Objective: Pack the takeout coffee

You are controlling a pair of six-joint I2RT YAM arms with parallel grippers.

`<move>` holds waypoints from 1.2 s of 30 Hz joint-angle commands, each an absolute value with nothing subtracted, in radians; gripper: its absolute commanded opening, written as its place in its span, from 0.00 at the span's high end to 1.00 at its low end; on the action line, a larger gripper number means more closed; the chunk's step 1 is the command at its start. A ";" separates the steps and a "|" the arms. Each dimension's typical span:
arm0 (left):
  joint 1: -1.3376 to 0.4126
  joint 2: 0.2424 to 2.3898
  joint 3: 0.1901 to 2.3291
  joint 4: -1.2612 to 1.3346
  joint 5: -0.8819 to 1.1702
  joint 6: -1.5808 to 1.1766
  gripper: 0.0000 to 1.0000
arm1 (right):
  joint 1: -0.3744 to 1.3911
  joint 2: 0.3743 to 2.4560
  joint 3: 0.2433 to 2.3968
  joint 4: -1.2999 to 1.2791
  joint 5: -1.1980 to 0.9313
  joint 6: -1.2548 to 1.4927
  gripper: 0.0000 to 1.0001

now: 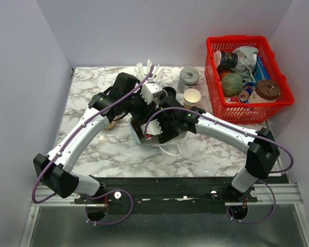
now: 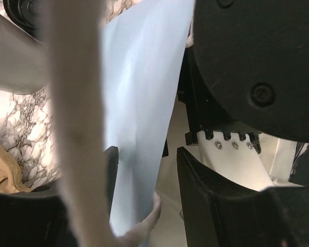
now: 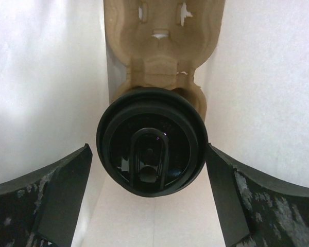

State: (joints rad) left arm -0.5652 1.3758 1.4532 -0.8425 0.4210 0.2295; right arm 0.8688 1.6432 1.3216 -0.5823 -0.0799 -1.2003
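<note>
Looking down into a white paper bag [image 3: 41, 77], I see the takeout coffee [image 3: 152, 141] by its round black lid. It sits in a tan pulp cup carrier [image 3: 162, 46] at the bag's bottom. My right gripper [image 3: 148, 149] is open, one finger on each side of the lid with a slim gap. In the top view both grippers meet over the bag [image 1: 162, 143] at mid-table. The left gripper [image 2: 147, 159] is open, with the bag's wall [image 2: 139, 77] passing between its fingers and lying against the left one. A blurred cream strip [image 2: 77, 128] crosses that view.
A red basket [image 1: 247, 116] full of assorted items stands at the back right. Beside it are a lidless stack of paper cups [image 1: 192, 96] and a grey cylinder [image 1: 187, 78]. White pieces [image 1: 146, 69] lie at the back. A tan cardboard piece [image 1: 112, 123] lies under the left arm.
</note>
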 commanded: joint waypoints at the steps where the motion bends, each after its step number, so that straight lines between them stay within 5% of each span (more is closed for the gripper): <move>1: -0.578 1.387 1.462 -0.908 0.474 0.213 0.42 | 0.853 1.586 1.376 -0.577 -0.110 -1.132 0.00; 20: -0.552 1.434 1.493 -0.914 0.486 0.176 0.42 | 0.868 1.536 1.551 -0.804 -0.212 -1.028 0.02; 36: -0.453 1.514 1.644 -0.885 0.276 0.232 0.43 | 0.876 1.463 1.755 -0.802 -0.224 -0.969 0.01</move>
State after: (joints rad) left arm -0.4995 1.4364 1.6627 -0.8665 0.5747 0.1688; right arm 0.8600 1.6100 1.6348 -0.9894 -0.1043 -1.1339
